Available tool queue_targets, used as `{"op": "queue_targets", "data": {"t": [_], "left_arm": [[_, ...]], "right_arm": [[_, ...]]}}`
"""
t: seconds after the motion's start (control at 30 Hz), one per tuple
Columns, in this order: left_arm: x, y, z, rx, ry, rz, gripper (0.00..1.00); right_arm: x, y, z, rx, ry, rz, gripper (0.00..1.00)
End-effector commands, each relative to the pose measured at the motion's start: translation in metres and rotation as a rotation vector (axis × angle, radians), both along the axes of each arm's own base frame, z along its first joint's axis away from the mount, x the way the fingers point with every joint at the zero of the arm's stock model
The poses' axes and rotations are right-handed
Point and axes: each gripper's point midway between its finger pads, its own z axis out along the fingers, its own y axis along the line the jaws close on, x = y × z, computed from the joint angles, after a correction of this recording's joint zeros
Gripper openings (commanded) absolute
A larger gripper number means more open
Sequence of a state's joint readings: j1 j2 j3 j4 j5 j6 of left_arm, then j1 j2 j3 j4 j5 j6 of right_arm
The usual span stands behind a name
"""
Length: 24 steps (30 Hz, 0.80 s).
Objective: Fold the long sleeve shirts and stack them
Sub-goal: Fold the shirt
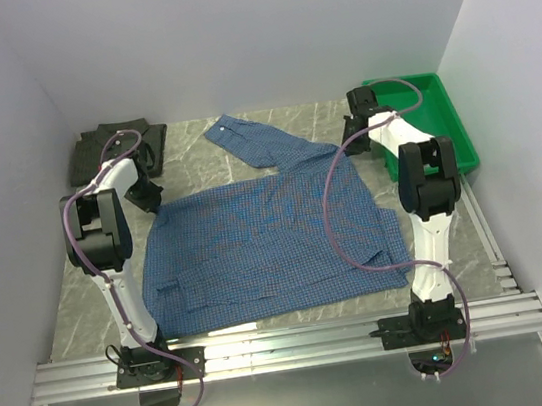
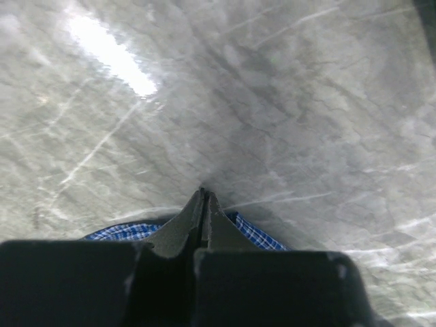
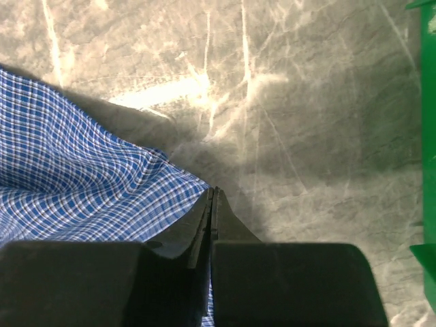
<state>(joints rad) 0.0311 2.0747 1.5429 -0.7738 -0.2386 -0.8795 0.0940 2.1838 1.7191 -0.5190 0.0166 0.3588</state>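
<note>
Two cloth shirts. Blue check shirt (image 1: 267, 244): collared, fine check, spread rumpled across mid-table, one sleeve reaching toward the far edge. Dark shirt (image 1: 108, 153): folded block at the far left corner, just beyond the left arm. Table (image 1: 320, 120): grey, marble-veined, glossy. Green plastic tray (image 1: 421, 121): rectangular, far right, beside the right arm. Left gripper (image 2: 203, 194): fingers pressed together, tips over bare table, blue cloth showing either side beneath them. Right gripper (image 3: 212, 194): fingers together at the shirt's far right edge, cloth meeting its left finger. Whether either nips cloth cannot be told.
</note>
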Motion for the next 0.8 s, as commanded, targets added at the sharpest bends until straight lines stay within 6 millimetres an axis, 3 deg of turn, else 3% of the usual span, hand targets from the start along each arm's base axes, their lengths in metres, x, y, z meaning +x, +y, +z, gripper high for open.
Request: {"op": "queue_targets", "data": {"t": [0.0, 0.17, 0.4, 0.77], "left_arm": [[0.001, 0.016, 0.018, 0.075, -0.004, -0.003, 0.01], [0.005, 0.018, 0.028, 0.079, -0.019, -0.006, 0.00], [0.001, 0.020, 0.054, 0.097, -0.079, -0.006, 0.00], [-0.042, 0.014, 0.069, 0.076, -0.129, -0.011, 0.00]], "right_arm": [[0.011, -0.008, 0.023, -0.027, -0.059, 0.011, 0.00], [0.011, -0.005, 0.036, -0.010, -0.096, 0.036, 0.00], [-0.008, 0.003, 0.076, 0.041, -0.215, 0.075, 0.00], [-0.052, 0.008, 0.094, 0.119, -0.270, 0.037, 0.00]]}}
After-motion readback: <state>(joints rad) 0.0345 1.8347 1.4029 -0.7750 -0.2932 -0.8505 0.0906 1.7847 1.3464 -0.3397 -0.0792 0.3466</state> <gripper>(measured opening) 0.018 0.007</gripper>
